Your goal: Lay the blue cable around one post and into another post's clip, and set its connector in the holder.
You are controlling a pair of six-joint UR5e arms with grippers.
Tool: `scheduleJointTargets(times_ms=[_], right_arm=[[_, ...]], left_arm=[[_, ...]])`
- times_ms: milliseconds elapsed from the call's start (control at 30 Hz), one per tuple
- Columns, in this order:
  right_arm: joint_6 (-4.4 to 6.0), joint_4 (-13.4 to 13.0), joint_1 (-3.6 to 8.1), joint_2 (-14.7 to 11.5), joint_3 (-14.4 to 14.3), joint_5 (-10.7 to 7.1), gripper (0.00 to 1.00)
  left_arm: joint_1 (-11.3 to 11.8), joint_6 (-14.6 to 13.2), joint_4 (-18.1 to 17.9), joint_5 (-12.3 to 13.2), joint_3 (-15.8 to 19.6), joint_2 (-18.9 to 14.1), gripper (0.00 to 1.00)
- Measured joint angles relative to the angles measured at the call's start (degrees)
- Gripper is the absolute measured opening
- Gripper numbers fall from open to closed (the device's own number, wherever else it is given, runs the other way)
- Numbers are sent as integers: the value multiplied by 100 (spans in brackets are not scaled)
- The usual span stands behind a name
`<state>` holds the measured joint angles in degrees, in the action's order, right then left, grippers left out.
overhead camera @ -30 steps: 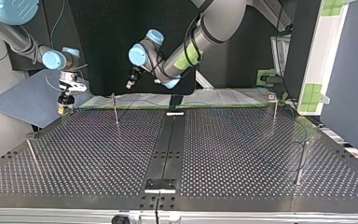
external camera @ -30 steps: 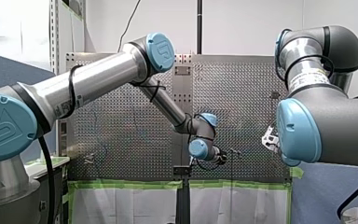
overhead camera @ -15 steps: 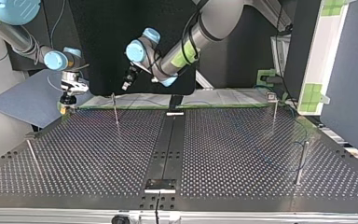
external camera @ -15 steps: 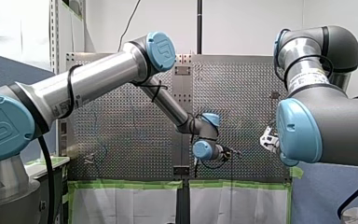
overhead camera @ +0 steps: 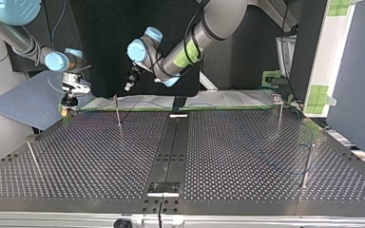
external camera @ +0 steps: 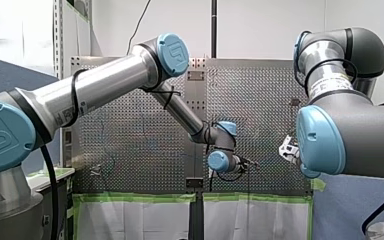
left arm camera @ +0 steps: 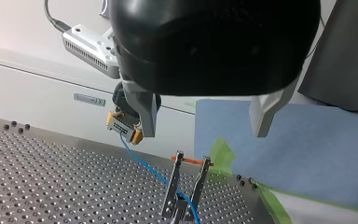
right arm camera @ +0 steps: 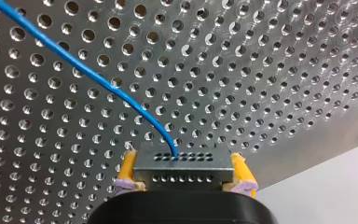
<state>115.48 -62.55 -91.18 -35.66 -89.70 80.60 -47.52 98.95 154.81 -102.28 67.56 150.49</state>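
My right gripper [right arm camera: 184, 173] is shut with its yellow pads on the grey connector [right arm camera: 184, 164]. The blue cable [right arm camera: 98, 79] leaves the connector and runs over the perforated table. In the left wrist view the same connector [left arm camera: 120, 125] hangs above the table's corner, and the cable [left arm camera: 147, 165] drops from it into the forked top of a clip post [left arm camera: 185, 189]. My left gripper [left arm camera: 204, 133] is open and empty, above and short of that post. In the top view my right gripper [overhead camera: 67, 105] is at the far left and my left gripper [overhead camera: 129, 87] hovers near a post [overhead camera: 118, 113].
More thin posts stand on the table [overhead camera: 228, 161]: one at the top view's left [overhead camera: 32, 159] and two at its right [overhead camera: 280, 118] [overhead camera: 306, 165]. A black strip [overhead camera: 171, 147] runs down the middle. A blue mat [overhead camera: 24, 102] lies beyond the far left corner.
My left arm's wrist has swung a little toward the top view's left and upward. My right gripper has risen slightly with the connector still in it.
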Motion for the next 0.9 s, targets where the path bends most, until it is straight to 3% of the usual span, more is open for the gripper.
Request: scheduleJointTargets(times_ms=[367, 900], right_arm=[[3, 1, 0, 0, 0, -2, 0], [3, 5, 0, 0, 0, -16, 0]], left_arm=[[-14, 44, 154, -162, 1, 1, 100], [-18, 62, 182, -185, 1, 1, 100]])
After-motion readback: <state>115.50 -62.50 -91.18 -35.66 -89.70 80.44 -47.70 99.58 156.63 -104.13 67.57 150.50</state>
